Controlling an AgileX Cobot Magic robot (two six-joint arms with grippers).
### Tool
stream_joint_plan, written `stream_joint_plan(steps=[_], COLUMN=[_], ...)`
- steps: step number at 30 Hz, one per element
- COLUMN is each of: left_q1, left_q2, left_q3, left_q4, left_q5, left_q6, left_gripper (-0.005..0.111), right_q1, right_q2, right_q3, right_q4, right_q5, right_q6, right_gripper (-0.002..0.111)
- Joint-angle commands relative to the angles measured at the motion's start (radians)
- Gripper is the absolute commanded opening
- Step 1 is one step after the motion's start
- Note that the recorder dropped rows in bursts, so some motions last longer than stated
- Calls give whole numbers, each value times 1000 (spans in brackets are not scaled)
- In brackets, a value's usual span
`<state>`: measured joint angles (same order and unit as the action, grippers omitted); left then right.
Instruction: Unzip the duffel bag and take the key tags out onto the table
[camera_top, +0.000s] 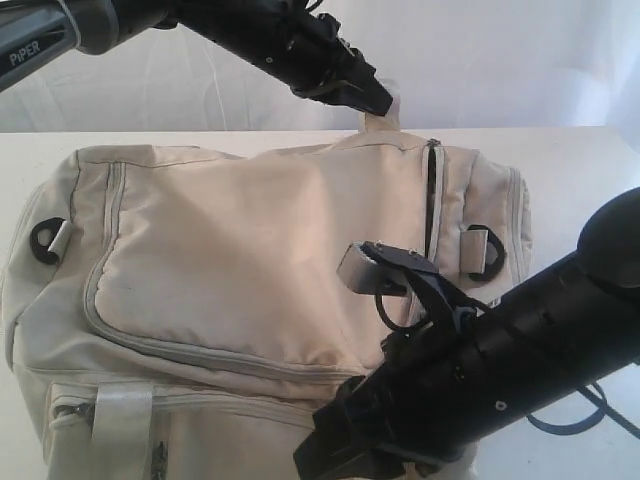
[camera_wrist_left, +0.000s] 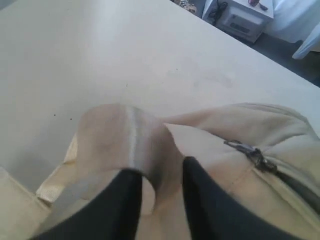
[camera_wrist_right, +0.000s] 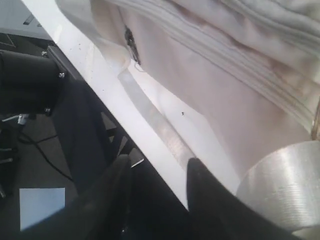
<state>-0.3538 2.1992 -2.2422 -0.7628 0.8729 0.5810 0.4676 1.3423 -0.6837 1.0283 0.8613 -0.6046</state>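
Cream-beige fabric duffel bag (camera_top: 250, 250) lies flat on the wide white worktop (camera_top: 575, 165) and fills most of the exterior view. A black D-ring (camera_top: 44, 241) sits at the bag's left end. Beside it, the grey U-shaped zip (camera_top: 100, 290) runs round the big flap (camera_top: 260, 230) and is closed down the bag's left side and along its near side.

At the bag's far edge, right of its middle, a pale webbing strap (camera_wrist_left: 125, 135) arches up in a loop. The left tool (camera_wrist_left: 161, 167) is at that loop. Its 2 black fingers (camera_wrist_left: 122, 205) stand a narrow way apart with the strap's fold in the gap, and the gap is wider than the webbing.

Just right of the strap, a small metal zip pull (camera_wrist_left: 248, 151) rests near the bag's far edge. From there a dark slit (camera_top: 432, 195) runs down the flap's right side, where the zip is parted. Further right, a matching black D-ring (camera_top: 488, 252) hangs at the bag's right end.

The right tool (camera_wrist_right: 157, 160) hovers at the bag's near side, over the worktop's edge. Its 2 fingers are parted and hold nothing. A flat pale strap (camera_wrist_right: 160, 130) lies just ahead of them.
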Motion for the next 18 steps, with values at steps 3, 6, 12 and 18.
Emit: stream_joint_plan(steps=[3, 6, 12, 18], left_q1=[24, 51, 130, 171], left_q2=[-48, -97, -158, -285], left_q3=[-4, -4, -4, 205], left_q4=[103, 115, 151, 106], left_q5=[91, 185, 348, 348], left_q6=[-22, -29, -70, -75], left_gripper=[64, 64, 62, 59], right_q1=[-51, -91, -129, -131], right_q2=[-65, -117, -255, -396], right_q3=[-92, -143, -236, -260], right_q4=[-129, -223, -399, -459], right_q5=[159, 236, 282, 285], right_q6=[90, 165, 317, 428], right_gripper=[51, 51, 51, 51])
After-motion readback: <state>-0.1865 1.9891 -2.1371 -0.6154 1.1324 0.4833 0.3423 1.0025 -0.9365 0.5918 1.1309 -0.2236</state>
